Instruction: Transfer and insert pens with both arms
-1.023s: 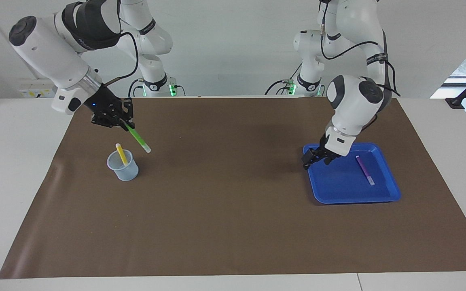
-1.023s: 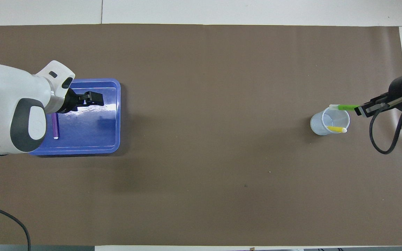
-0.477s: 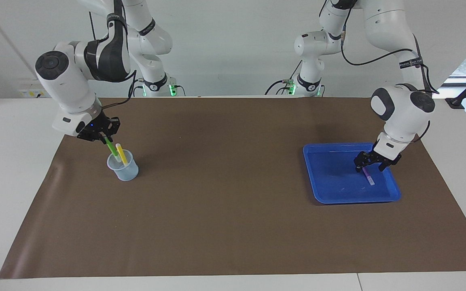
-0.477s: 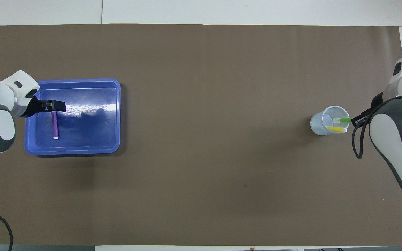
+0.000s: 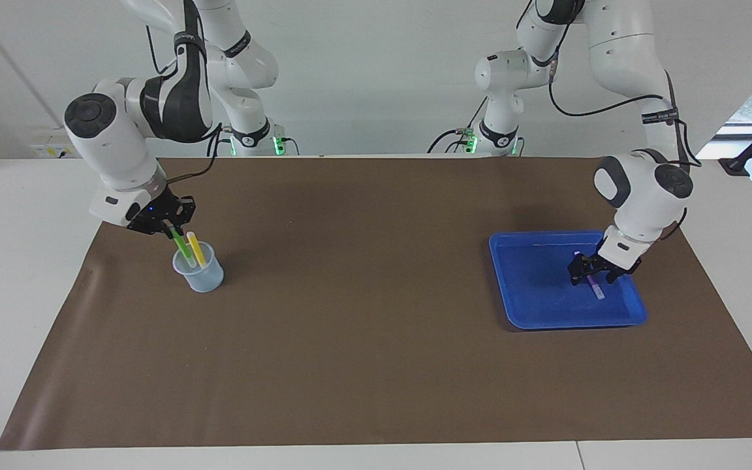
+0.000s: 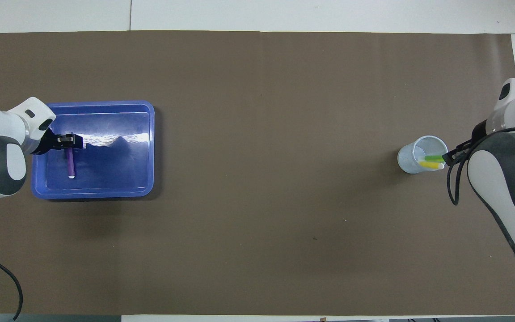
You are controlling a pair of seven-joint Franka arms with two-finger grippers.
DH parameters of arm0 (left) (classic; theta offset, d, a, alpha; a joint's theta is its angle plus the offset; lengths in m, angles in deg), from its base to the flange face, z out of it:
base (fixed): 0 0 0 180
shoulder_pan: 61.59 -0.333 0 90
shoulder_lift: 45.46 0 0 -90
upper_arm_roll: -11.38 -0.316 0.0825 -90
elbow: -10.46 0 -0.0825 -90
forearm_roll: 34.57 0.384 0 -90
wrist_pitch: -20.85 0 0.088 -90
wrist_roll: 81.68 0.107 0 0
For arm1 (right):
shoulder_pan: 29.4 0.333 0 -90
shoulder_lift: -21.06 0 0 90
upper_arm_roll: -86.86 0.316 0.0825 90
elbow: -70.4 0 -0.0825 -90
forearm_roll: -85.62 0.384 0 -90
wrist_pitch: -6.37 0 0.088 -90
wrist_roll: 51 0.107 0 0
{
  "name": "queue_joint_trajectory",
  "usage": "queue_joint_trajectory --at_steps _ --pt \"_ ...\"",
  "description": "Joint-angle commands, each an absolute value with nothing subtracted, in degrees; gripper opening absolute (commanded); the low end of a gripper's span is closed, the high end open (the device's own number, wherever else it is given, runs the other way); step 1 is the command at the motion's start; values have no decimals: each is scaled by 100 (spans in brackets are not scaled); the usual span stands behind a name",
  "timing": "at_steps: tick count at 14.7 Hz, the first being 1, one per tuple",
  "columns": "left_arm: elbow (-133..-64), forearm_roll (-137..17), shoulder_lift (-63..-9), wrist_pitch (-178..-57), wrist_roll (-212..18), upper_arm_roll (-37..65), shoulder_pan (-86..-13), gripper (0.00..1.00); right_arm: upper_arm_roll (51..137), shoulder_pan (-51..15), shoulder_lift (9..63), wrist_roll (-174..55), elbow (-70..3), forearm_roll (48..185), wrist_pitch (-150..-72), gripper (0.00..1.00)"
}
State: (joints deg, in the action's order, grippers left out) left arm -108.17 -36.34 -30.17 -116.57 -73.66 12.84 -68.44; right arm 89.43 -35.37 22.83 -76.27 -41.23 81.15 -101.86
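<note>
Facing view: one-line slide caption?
Right end effector releases green pen into cup; left end effector reaches purple pen.

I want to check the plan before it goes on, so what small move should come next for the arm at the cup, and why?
Probably lift clear: the right hand has let go of the green pen's top, with the lower end already inside the cup beside the yellow pen. Lifting away should leave it in the cup. The left hand is down at the purple pen in the blue tray.
</note>
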Motion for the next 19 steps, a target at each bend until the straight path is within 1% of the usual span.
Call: queue_joint_trajectory --at_steps 1,3,4,5,7,10,13,16,18,19 --pt "-11073 -3519 -3140 -11757 -7351 1340 -6923 37 9019 -3591 2203 -7736 -3860 8384 -9938 100" --pt "-11126 -3519 -3184 -11722 -7342 1340 -6923 22 9020 -3582 2150 -7684 -3491 9217 -9455 100" --pt "-11127 -3519 -3184 -11696 -7342 1340 -6923 7 9020 -3582 2124 -7631 -3411 9743 -9288 100" --pt "-11092 -3519 -3201 -11626 -7377 1340 -6914 0 9020 -3582 2045 -7422 -3419 10358 -9155 100" --pt "-10917 -3519 -3411 -11171 -7438 1340 -6897 0 9046 -3521 1992 -6616 -3428 11343 -9005 100" --pt "-10364 -3519 -3719 -10144 -8392 1392 -6792 0 9046 -3056 1992 -5183 -3428 12522 -9153 100" --pt "-9775 -3606 -3878 -9343 -9728 1410 -6353 0 9046 -2730 1991 -4407 -3472 13577 -9759 100" --pt "-9361 -4080 -3878 -9068 -11239 1401 -5835 0 9046 -2362 1974 -3661 -3603 14133 -10540 100" --pt "-9150 -4317 -3835 -9077 -12381 1401 -5440 0 9055 -2028 1808 -3588 -4084 14405 -11416 100" --pt "-9045 -4580 -3808 -9085 -12926 1401 -5342 0 9046 -1783 1711 -3614 -4357 14807 -11926 100"
